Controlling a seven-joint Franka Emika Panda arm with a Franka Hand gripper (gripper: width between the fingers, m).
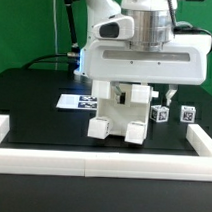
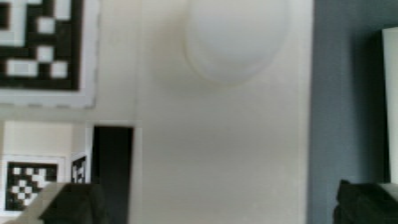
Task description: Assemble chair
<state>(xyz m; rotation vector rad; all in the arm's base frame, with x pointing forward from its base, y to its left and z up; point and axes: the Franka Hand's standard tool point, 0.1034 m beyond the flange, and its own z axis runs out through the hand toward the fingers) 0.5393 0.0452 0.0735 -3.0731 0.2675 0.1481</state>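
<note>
The white blocky chair (image 1: 122,117) stands partly put together in the middle of the black table, with marker tags on its blocks. My gripper (image 1: 136,89) hangs straight above it, its fingers down around the upper part. In the wrist view a broad white chair part (image 2: 214,120) fills the middle. The gripper (image 2: 222,205) is open, one dark finger (image 2: 71,203) on each side of that part with a gap between. Nothing is held.
Two small tagged white blocks (image 1: 161,113) (image 1: 187,115) lie on the exterior view's right of the chair. The marker board (image 1: 76,100) lies behind it on the left. A low white border rail (image 1: 91,168) runs along the front and both sides.
</note>
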